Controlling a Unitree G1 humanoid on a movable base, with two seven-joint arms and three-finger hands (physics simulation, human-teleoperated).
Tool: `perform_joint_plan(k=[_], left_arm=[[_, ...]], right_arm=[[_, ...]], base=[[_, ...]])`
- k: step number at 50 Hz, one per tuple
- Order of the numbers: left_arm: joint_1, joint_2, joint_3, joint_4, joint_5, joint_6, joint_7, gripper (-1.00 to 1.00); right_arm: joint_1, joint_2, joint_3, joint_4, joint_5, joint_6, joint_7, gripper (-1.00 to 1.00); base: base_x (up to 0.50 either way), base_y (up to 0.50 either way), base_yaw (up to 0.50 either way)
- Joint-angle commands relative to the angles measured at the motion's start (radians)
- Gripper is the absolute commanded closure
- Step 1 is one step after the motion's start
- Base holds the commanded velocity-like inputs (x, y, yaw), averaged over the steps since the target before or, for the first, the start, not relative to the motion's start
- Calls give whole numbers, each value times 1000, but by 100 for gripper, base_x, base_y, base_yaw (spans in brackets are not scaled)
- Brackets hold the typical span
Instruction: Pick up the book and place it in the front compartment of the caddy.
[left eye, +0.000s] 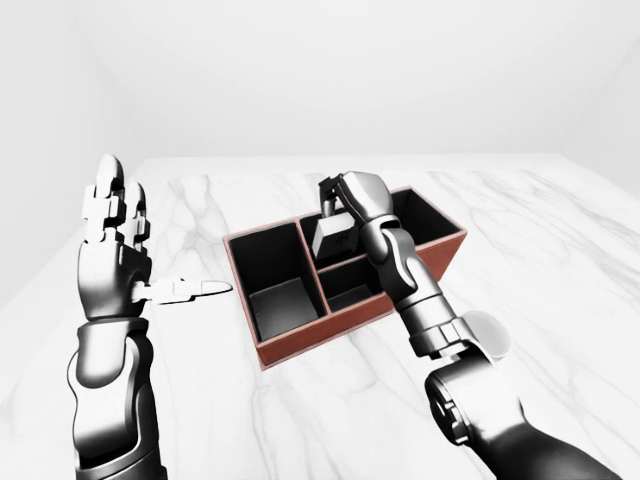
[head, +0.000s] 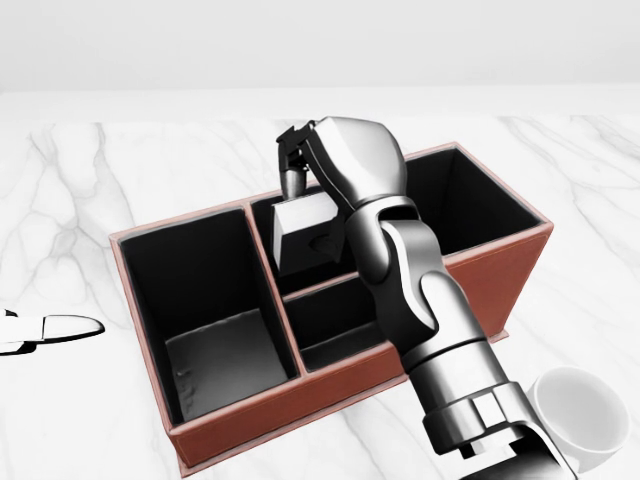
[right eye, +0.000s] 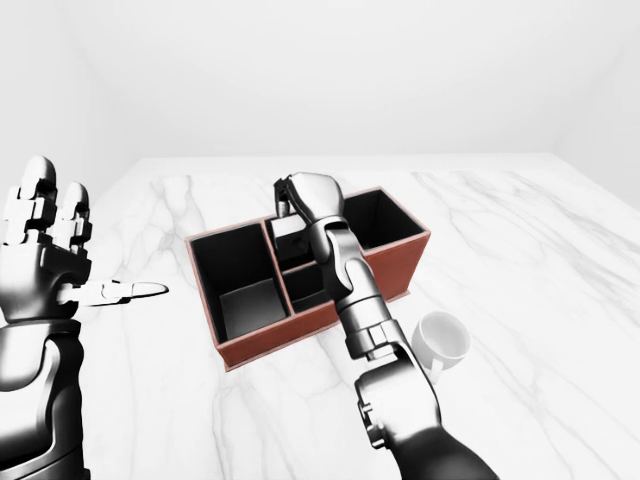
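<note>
1. Nearest in the head view, a white cup (head: 585, 415) stands on the marble worktop (head: 80, 420) just off the caddy's lower right corner, apart from it and taking no part in the job.
2. The caddy (head: 330, 395), a red-brown box with dark insides, has one large compartment at its left end, two smaller ones stacked in the middle, and another at its right end behind the arm.
3. The right hand (head: 345, 165) reaches over the caddy's middle, and its fingers (head: 293, 160) are closed on the upper edge of the book (head: 300, 240).
4. The book is a grey slab hanging below the fingers, its long axis running top to bottom and slightly tilted; its lower part is inside the upper of the two middle compartments, above the divider.
5. Judging by the views alone, I cannot tell which compartment counts as the front one; if it is the lower middle one, the book lies one divider too far up the head view.
6. The left hand (left eye: 110, 250) is held up well to the left of the caddy, fingers spread and empty, so the right hand is clearly the nearer one.
</note>
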Motion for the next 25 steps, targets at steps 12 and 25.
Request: perform_joint_plan(k=[12,25], left_arm=[[-1,0,-2,4,2,0,1,-100],[-2,0,-1,5,1,0,0,-100]], right_arm=[[-84,-24,-11,181,10,-45,-145,100],[-119,-17,-5,271,3,-45,-222,100]], base=[[0,0,0],[0,0,0]])
